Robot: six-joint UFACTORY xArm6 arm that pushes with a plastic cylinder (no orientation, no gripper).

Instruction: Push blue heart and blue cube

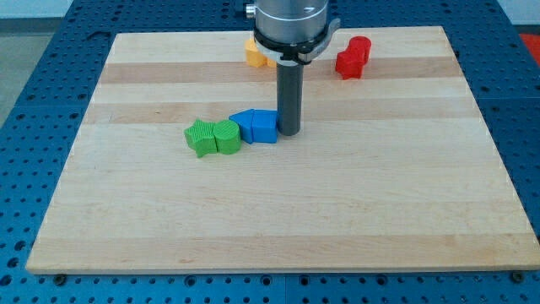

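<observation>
Two blue blocks sit together left of the board's middle. The nearer one looks like the blue cube. The one behind and to its left is partly hidden, but I can make out its triangular shape. My tip stands at the right side of the blue cube, touching it or nearly so. The dark rod rises from there to the arm head at the view's top.
Two green blocks sit side by side, touching the left of the blue pair. A red block lies at the top right. A yellow block is partly hidden behind the arm head. The wooden board has blue perforated table around it.
</observation>
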